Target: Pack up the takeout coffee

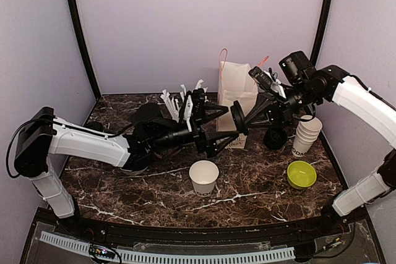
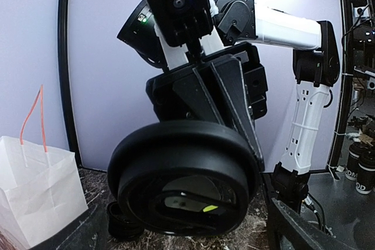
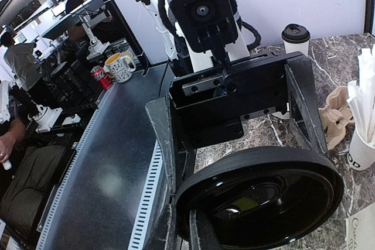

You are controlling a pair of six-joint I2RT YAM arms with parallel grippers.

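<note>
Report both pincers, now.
Left pincer: open, holding nothing.
Right pincer: closed on the black lid.

You're in a robotics lab: a marble-topped bench [image 1: 124, 183] boxed in by lavender panels [image 1: 204, 23], with desks [image 3: 76, 21] and a person [image 3: 17, 62] beyond.

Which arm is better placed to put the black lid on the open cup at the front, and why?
Right. The right gripper is shut on the black lid, near the open cup; the left gripper stands open, holding nothing.
</note>
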